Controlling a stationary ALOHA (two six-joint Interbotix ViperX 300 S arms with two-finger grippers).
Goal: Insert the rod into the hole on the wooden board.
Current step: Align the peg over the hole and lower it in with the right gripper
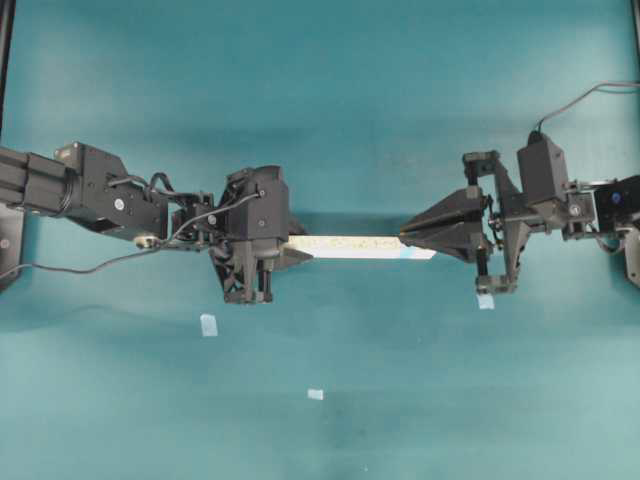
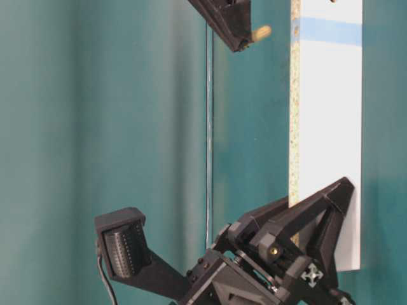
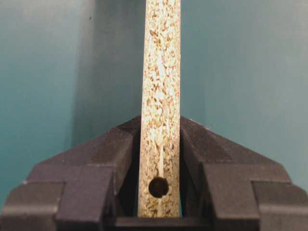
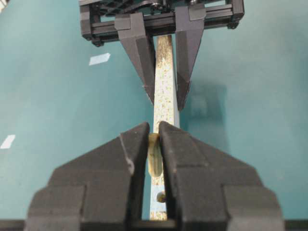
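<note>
Wooden rod upright above wooden board

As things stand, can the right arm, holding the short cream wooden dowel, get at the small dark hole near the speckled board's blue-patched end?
Probably yes: the right gripper holds the dowel just above the hole, nothing between them.

- Wooden board: pale, nearly white broad face; narrow face speckled cream and brown chipboard; light-blue band at its 3 o'clock end in the overhead view.
- Hole: small dark round spot.
- Rod: cream-beige, plain.
- Left gripper and right gripper: matte black.
- Table: uniform teal.
- Tape squares: pale blue, toward 6 o'clock of the board.
</note>
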